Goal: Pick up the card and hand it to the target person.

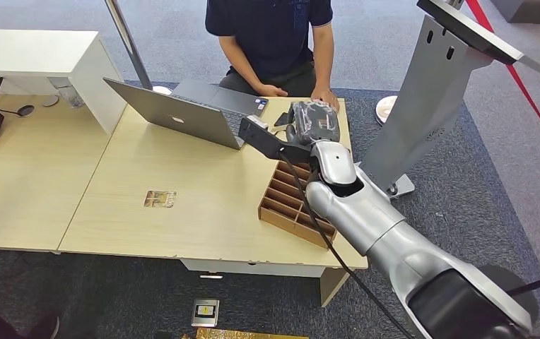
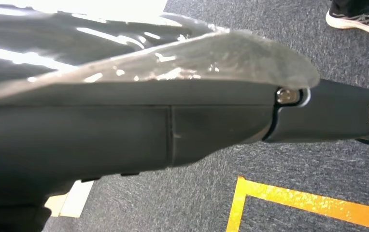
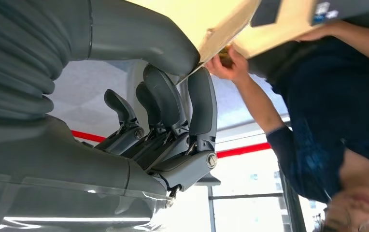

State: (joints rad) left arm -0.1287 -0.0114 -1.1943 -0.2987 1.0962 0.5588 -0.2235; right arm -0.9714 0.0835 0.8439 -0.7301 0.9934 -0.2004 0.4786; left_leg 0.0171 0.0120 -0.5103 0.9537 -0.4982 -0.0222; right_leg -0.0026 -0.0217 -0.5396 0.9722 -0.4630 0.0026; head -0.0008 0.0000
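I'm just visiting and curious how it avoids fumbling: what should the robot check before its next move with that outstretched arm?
1. Card held in the right hand: cannot tell; no card shows plainly between its fingers.
2. Hand close to the person: ok; it hangs over the far edge of the table, in front of them.
3. Person's hand raised to receive: not ok; it rests on the table.
4. Laptop out of the way: ok; it lies off to the side.

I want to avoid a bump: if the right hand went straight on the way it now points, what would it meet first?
Probably the person's hand resting at the table's far edge, just beyond the right hand. The wrist view shows it close past the fingers, though depth is unclear.
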